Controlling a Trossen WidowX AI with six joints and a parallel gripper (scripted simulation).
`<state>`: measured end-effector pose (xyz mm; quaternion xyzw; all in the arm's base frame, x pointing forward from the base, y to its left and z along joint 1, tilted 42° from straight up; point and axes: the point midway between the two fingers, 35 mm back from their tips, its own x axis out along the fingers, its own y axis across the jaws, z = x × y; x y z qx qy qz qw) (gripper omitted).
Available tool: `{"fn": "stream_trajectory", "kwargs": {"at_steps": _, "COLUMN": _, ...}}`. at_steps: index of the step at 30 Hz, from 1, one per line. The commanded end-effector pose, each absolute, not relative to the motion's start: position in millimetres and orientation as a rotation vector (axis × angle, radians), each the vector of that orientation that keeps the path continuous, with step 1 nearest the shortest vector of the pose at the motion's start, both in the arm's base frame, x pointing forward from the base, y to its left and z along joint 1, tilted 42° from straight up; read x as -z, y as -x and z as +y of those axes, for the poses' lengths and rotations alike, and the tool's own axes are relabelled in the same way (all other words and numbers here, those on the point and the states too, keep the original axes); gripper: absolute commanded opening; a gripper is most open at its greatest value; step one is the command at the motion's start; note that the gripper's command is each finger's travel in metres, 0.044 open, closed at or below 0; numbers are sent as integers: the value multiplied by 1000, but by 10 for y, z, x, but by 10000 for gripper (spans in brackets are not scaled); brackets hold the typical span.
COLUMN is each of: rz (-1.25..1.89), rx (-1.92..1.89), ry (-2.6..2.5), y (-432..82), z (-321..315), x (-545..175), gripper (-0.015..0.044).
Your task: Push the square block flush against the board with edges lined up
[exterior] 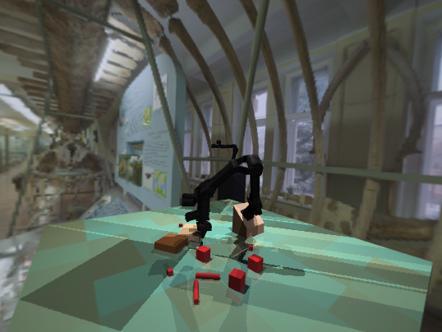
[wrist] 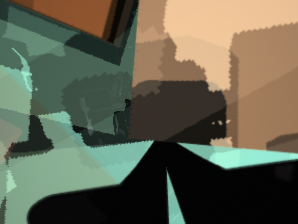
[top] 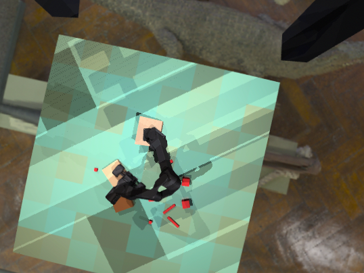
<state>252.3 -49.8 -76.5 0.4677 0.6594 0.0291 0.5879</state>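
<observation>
The brown square block (top: 122, 205) (exterior: 168, 243) (wrist: 65, 12) lies flat on the table. The tan board (top: 109, 173) (exterior: 189, 228) (wrist: 200, 30) lies flat beside it, turned at an angle to it. In the wrist view a wedge of table shows between them, narrowing toward the top; whether they meet beyond is out of view. My gripper (exterior: 201, 243) (wrist: 162, 144) is shut and empty, low by the board's near edge in the wrist view. Contact with that edge cannot be told. The arm hides the fingertips and parts of both pieces in the top view.
Red cubes (top: 186, 182) (exterior: 237, 280) and two red sticks (top: 169, 209) (exterior: 208, 276) lie to the right of the block in the top view. Small red cubes (top: 96, 169) (exterior: 170, 272) are scattered around. The arm stands on a pinkish base block (top: 142, 135) (exterior: 242, 223).
</observation>
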Motion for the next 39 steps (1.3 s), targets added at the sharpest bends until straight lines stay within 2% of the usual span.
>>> {"fn": "stream_trajectory", "kwargs": {"at_steps": 1, "rz": 1538, "rx": -72, "ry": -1084, "y": -2572, "z": -537, "x": 814, "gripper": 0}}
{"fn": "stream_trajectory", "kwargs": {"at_steps": 23, "rz": 1536, "rx": -71, "ry": -1082, "y": -2813, "z": -768, "x": 966, "gripper": 0}}
{"fn": "stream_trajectory", "kwargs": {"at_steps": 39, "rz": 1538, "rx": -71, "ry": -1083, "y": -2655, "z": -643, "x": 897, "gripper": 0}}
